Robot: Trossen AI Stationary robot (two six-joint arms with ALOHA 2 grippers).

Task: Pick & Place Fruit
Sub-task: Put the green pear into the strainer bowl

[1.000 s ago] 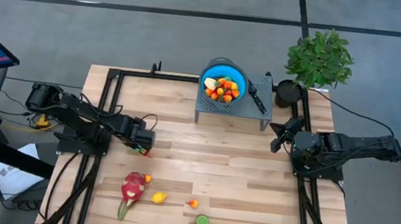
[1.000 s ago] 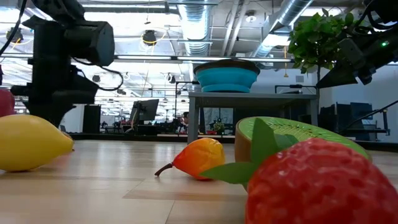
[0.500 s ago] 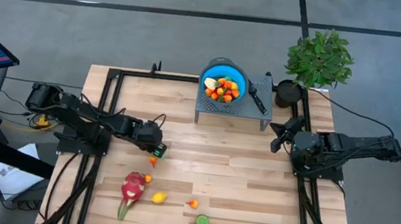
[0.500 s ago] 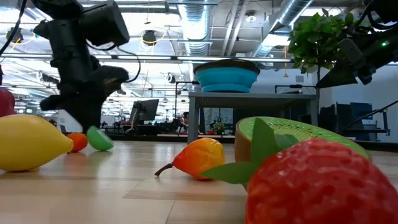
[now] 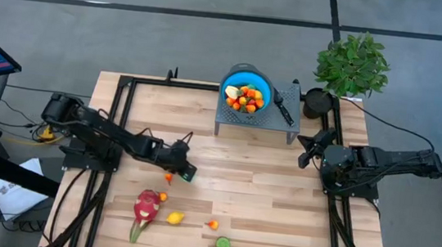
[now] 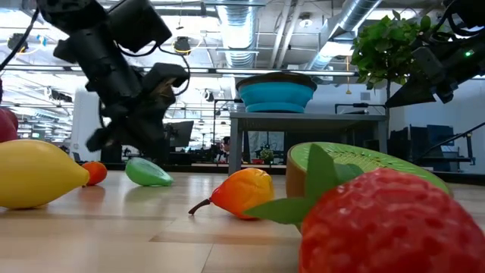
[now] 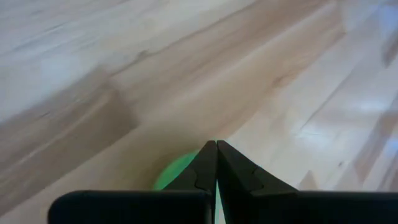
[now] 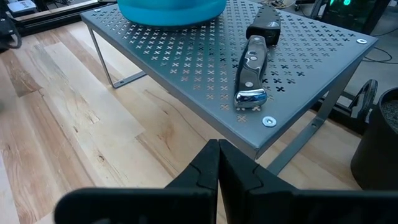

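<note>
The left gripper (image 5: 186, 172) is reaching over the worktop (image 5: 279, 195) behind and to the right of the dragon fruit (image 5: 145, 207), while the right gripper (image 5: 306, 155) is waiting beside the blue bowl (image 5: 246, 92) of fruit.

Knife (image 8: 254, 70) flat on perforated grey rack (image 5: 279, 123); potted plant (image 5: 352, 63) beside rack.

You see a pale wooden bench (image 5: 279, 195) standing on a grey floor (image 5: 172, 36) crossed by dark lines. Beyond the bench, silver ceiling ducts (image 6: 250, 30) run overhead under bright lights, and a leafy potted plant (image 5: 352, 65) sits at the bench's far corner.
</note>
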